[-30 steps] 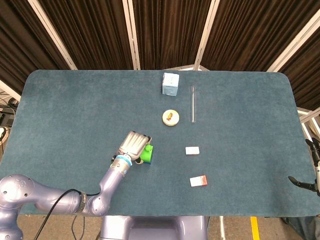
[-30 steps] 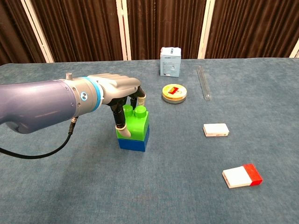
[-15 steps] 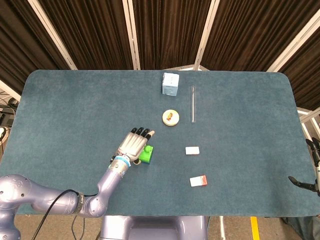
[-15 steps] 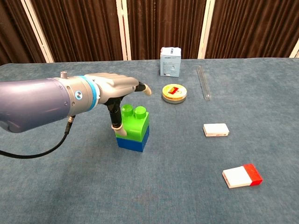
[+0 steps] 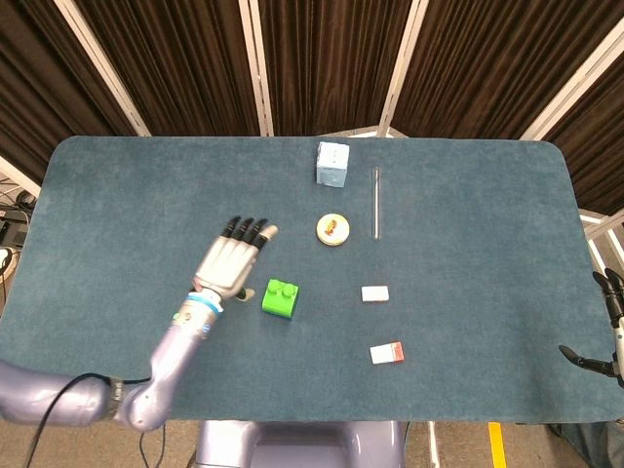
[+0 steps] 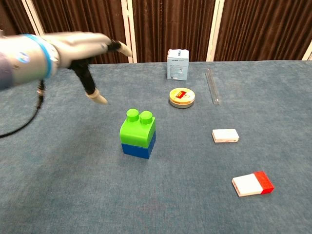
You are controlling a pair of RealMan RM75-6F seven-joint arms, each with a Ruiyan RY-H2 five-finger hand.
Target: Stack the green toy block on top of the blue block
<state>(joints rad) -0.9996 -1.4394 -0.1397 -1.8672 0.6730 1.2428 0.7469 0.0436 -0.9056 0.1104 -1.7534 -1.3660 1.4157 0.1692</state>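
— Green toy block [image 5: 281, 298], where's it sitting from the head camera?

— On the teal table [image 5: 468, 195], a bit left of centre. From above it hides the blue one under it. The left hand [image 5: 229, 262] hovers just to its left, flat, fingers stretched out and slightly apart, holding nothing.

— And the right hand [image 5: 606, 336]?

— Only dark fingertips show at the frame's right edge, well apart from everything (spread open, the thumb wide of the others).

— What about the chest camera?

— Green block squarely on top of the blue block [image 6: 138, 149], studs up. The left hand [image 6: 83, 46] is up high, left of the stack, not touching, thumb hanging down, the other fingers extended.

— Anything else around?

— A pale box [image 6: 178, 64] at the back, a round tin [image 6: 182, 97], a clear tube [image 6: 212, 86], a white piece [image 6: 225, 135], and a white-and-red piece [image 6: 252, 183] nearest.
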